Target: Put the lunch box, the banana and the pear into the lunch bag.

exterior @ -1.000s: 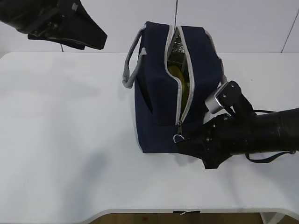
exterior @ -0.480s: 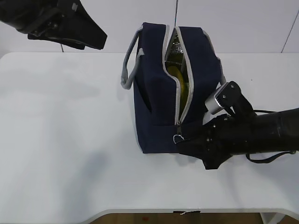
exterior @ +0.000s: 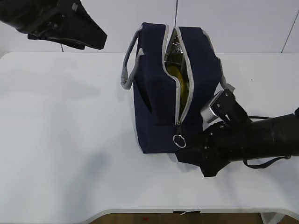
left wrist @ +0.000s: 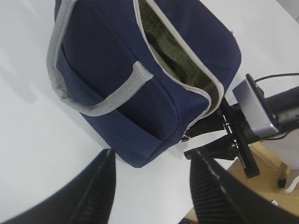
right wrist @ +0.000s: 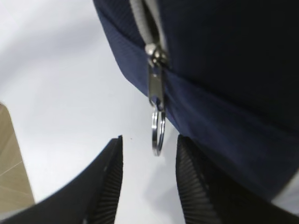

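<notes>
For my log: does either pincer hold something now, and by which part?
Nothing is held. The right pincer is open just short of the zipper's ring pull; the left pincer is open too.

Lunch bag, boxy navy fabric, grey handles, upright on white worktop, grey zipper open along top, ring pull hanging at near end, yellow banana visible inside

Navy lunch bag, zipper ring pull hanging between parted jaws
</notes>
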You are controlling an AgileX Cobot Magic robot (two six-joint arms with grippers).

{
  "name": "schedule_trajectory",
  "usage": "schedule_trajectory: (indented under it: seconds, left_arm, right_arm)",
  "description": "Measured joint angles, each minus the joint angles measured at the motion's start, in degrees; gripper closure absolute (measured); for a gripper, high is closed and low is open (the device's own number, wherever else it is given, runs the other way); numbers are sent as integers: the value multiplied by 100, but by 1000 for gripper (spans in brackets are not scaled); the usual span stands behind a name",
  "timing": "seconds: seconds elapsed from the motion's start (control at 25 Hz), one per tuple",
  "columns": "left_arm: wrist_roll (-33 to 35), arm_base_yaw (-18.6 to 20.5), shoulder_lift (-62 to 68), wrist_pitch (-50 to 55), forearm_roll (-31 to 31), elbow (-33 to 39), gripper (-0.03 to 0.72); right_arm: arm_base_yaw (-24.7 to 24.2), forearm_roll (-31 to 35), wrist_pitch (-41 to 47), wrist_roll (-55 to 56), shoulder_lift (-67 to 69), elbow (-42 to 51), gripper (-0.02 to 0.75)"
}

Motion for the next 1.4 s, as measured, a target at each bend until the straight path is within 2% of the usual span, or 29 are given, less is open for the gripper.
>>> schedule_trajectory:
  seconds: [0.88,1.2,1.4]
  left_arm:
    - [0,0,0,-20,0,0,299]
    - [0,0,0,-20,0,0,300]
    - [0,94,0,-32,20,0,300]
  right_arm:
    - [10,34,-5,-114,85,-210,430]
    - [10,34,-5,-114,151,-396,561]
    - [10,34,-15,-114,207,-396,732]
